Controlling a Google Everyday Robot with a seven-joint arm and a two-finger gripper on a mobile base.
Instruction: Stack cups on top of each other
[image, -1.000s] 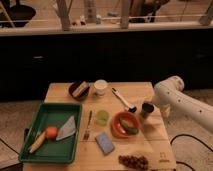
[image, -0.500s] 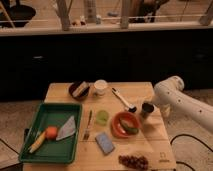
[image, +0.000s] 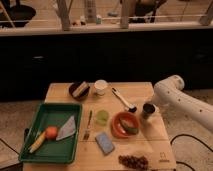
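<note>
On the wooden table (image: 140, 90), the tool (image: 150, 106) meets the shiny metal tumbler (image: 147, 111).

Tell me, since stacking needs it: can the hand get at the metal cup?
Probably yes. The hand sits at the table's right edge right beside the metal cup, and nothing stands between them; the orange dish lies on the cup's far side.

A green tray (image: 30, 134) on the wooden counter (image: 60, 91) holds an orange (image: 51, 132), a banana (image: 37, 142) and a grey cloth (image: 66, 128). Nearby lie a fork (image: 88, 125), blue sponge (image: 105, 143), orange-red dish (image: 119, 125), grapes (image: 133, 161), a dark bowl (image: 79, 90) and a brush (image: 123, 100). The gripper sits hidden at the counter's right edge.
</note>
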